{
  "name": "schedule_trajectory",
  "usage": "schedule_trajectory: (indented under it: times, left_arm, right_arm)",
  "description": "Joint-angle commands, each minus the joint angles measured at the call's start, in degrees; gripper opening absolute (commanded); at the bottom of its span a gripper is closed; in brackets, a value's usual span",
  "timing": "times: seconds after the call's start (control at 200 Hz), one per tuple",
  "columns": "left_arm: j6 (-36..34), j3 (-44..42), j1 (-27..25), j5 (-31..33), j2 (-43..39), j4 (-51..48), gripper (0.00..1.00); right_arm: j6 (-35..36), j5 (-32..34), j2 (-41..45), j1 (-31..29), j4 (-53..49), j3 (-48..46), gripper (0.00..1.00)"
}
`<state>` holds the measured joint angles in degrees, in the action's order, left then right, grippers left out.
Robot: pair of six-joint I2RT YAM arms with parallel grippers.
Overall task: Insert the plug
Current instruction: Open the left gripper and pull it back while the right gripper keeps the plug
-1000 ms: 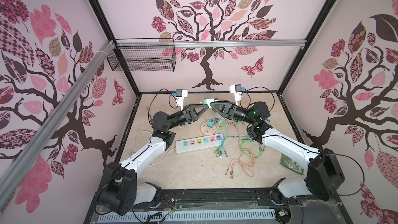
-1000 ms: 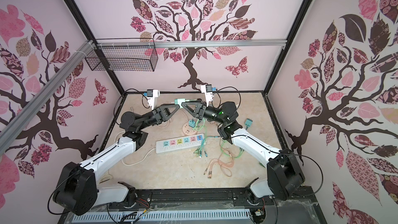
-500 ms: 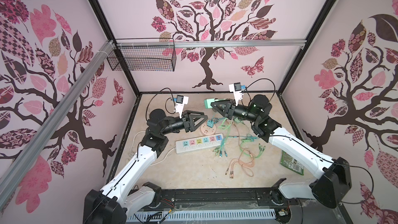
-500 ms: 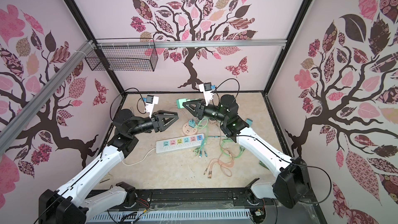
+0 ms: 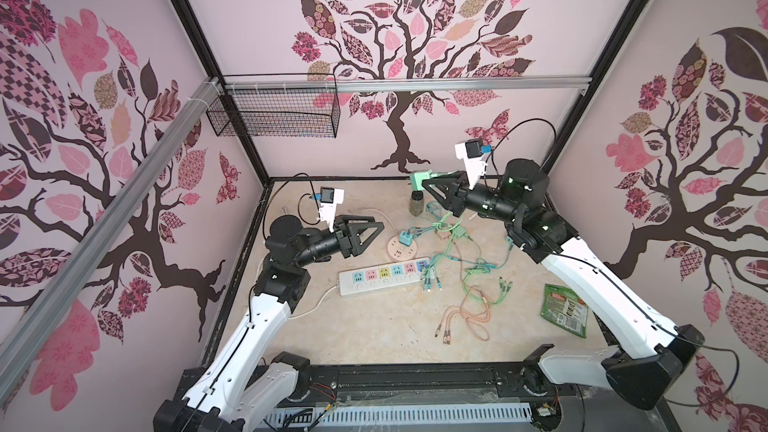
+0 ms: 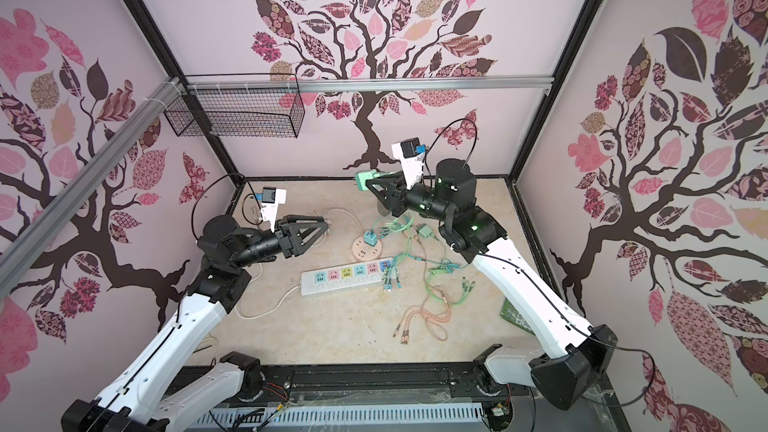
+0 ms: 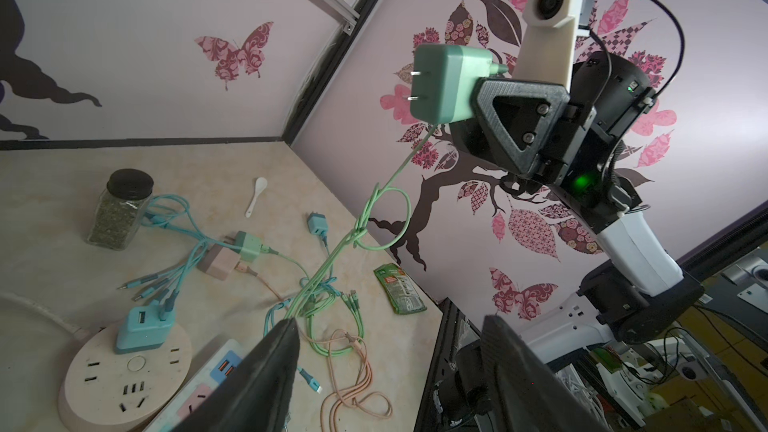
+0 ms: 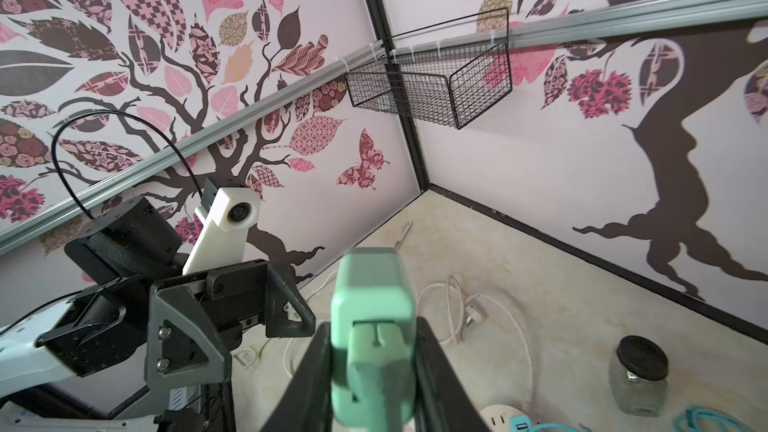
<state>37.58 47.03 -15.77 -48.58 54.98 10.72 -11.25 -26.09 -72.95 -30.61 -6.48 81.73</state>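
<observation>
From the left wrist view alone, green plug (image 7: 440, 85) shows 2 prongs (image 7: 414, 73).

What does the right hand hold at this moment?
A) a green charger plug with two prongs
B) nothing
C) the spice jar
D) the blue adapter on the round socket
A: the right hand is shut on the green charger plug, high above the table, with its green cable hanging down.
</observation>
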Motion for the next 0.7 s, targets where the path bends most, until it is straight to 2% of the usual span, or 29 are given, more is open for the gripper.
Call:
schedule_trajectory:
  times: [0.0,0.22,0.38,0.555,0.69]
  left_arm:
    - [-1.9,-1.1,0.2,1.3,-0.6,-2.6,0.73]
    - [-2.4,-0.6,0.4,7.4,1.6,-6.7,0.72]
    - [-2.5,-0.2,0.6,11.8,3.0,-8.8,0.72]
    - [-4.5,1.3,0.5,17.3,3.8,-14.0,0.72]
    - [-4.6,1.5,0.6,18.3,4.0,-14.1,0.72]
  right_arm:
    - [6.5,3.4,4.2,0.2,-7.2,4.5,0.16]
    - [7.8,2.8,6.1,0.2,-15.8,8.5,0.16]
    - [10.0,-0.5,6.9,0.2,-22.9,11.6,0.17]
    - [7.0,-3.5,5.7,0.1,-33.5,15.9,0.17]
    - [7.7,2.6,4.1,0.2,-40.8,13.9,0.17]
